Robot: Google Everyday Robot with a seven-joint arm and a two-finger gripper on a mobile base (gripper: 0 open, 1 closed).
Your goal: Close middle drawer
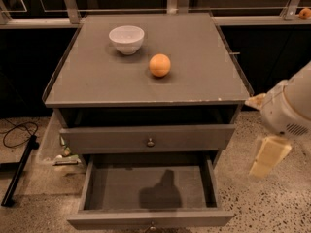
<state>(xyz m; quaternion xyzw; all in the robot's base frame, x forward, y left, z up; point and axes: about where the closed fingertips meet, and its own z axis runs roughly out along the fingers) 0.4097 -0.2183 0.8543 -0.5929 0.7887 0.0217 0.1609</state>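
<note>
Middle drawer (146,188) stands far out; likely rigid and light, so push its front panel (150,219) squarely. End effector (268,158) hangs right of the drawer, apart; it is open and empty.

From my seat the light comes from overhead, leaving the table (194,67) top an even, glare-free grey. The bowl (127,38) and orange (160,65) throw short soft shadows close beneath them. Under the front edge the recess goes nearly black. A dark blotch of shadow lies on the middle drawer (112,186) floor. Off the front right corner, the gripper (269,157) glows pale cream.
</note>
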